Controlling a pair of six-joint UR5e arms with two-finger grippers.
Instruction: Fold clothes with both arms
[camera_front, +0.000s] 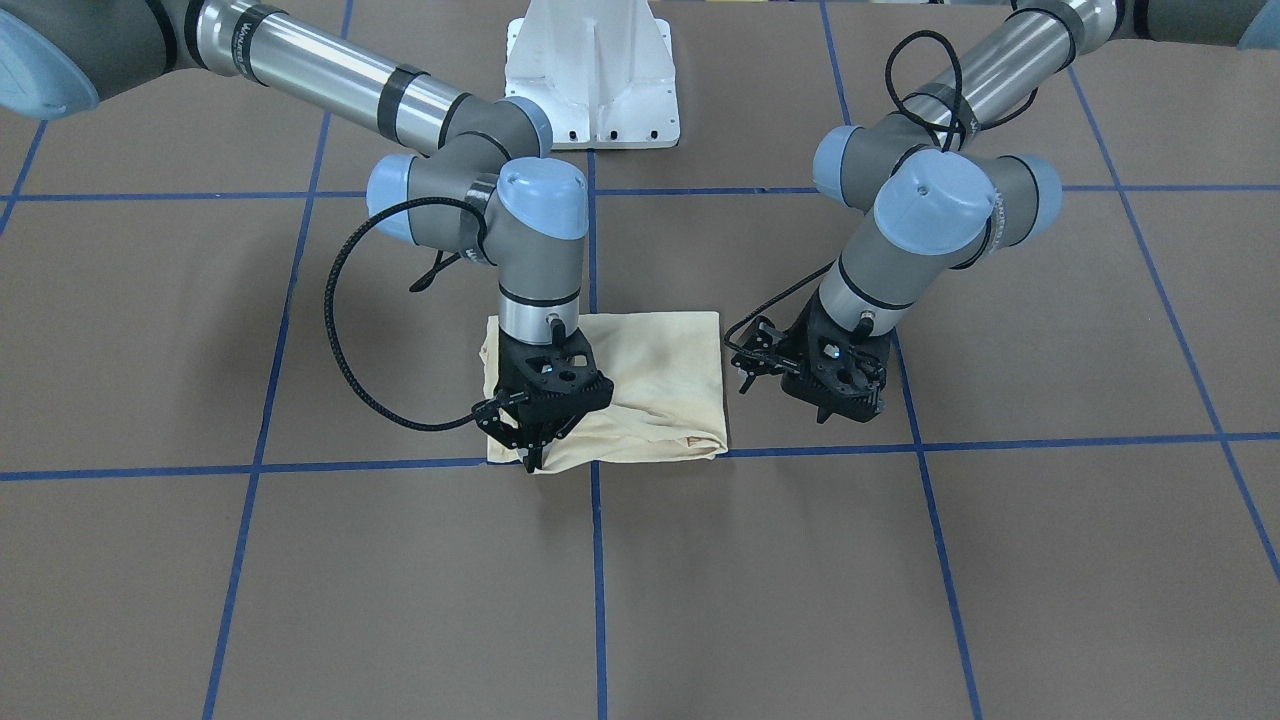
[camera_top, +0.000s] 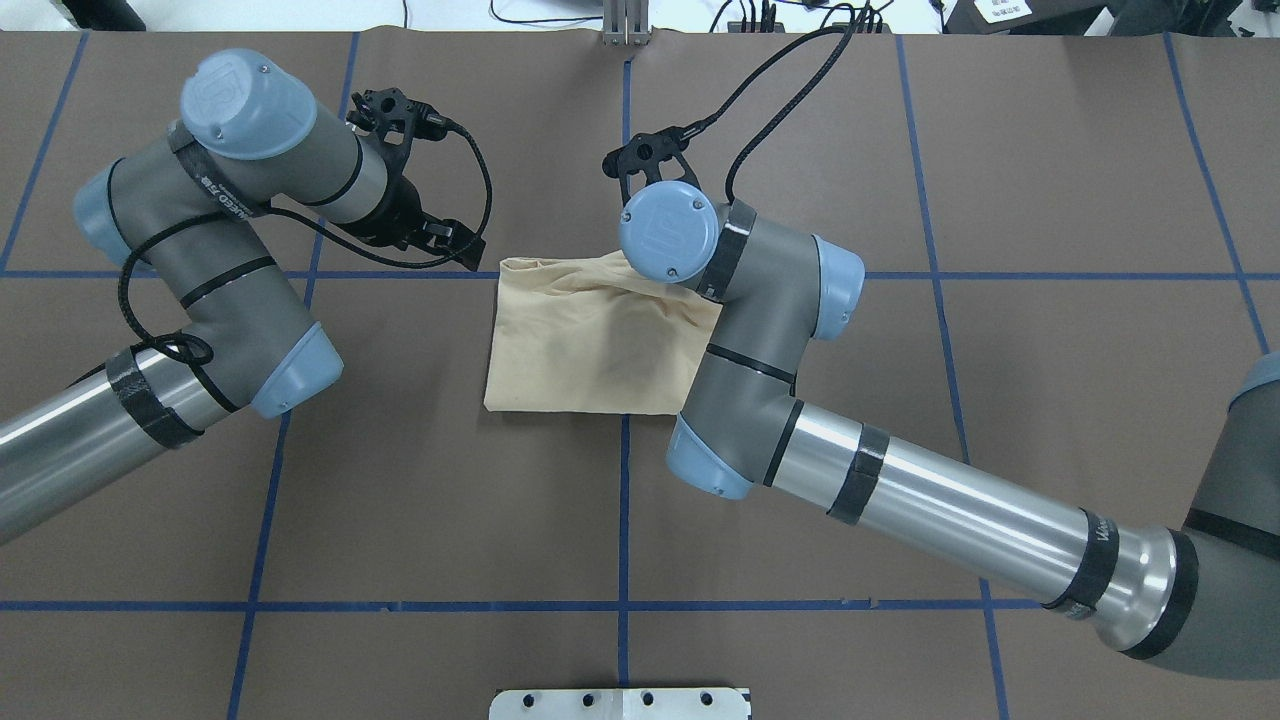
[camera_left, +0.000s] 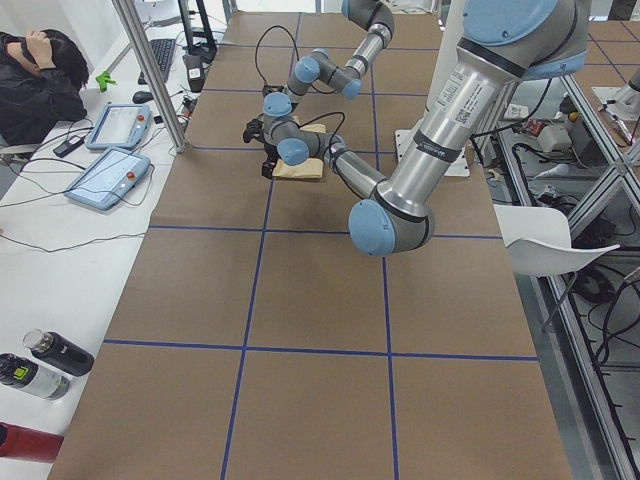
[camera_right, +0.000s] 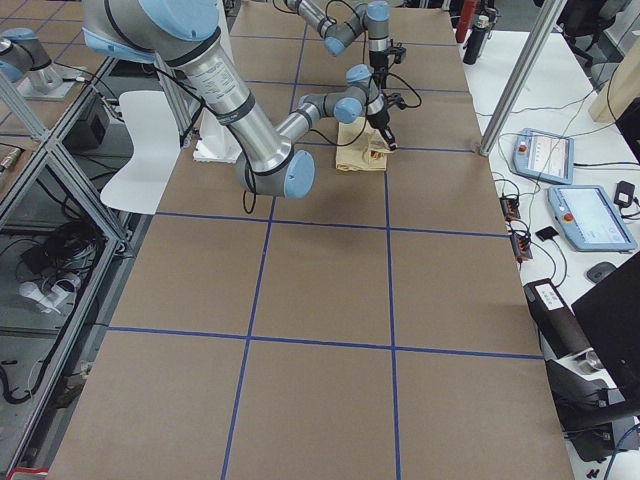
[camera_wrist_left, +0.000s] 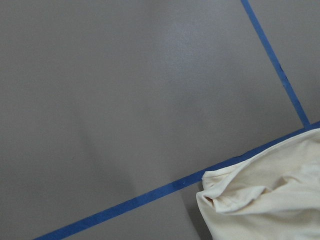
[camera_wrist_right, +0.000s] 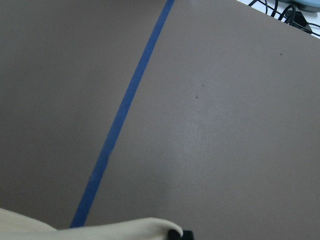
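- While the shirt (camera_front: 650, 380) is lying as a compact folded rectangle near the middle of the table (camera_front: 300, 600), the folding is, by my judgement, nearing its end.
- The right tool (camera_front: 531, 455) is moving a little above the table at the shirt's far right corner, its fingers drawn together and apparently pinching the cream fabric there.
- The left tool (camera_front: 850, 408) is hanging low just left of the shirt, apart from it, with fingers spread and holding nothing.
- The next move is probably calling for the right tool to let go and lift straight up, so the layers are not dragging out of square. A further fold would be needing the left tool on the far left corner first.
- The shirt's far edge is running along a blue tape line (camera_front: 350, 468) and is rumpling slightly at the far left corner. The other edges are looking straight.
- Brown table is showing on every side of the shirt, giving both tools room to pull outward, away from each other.
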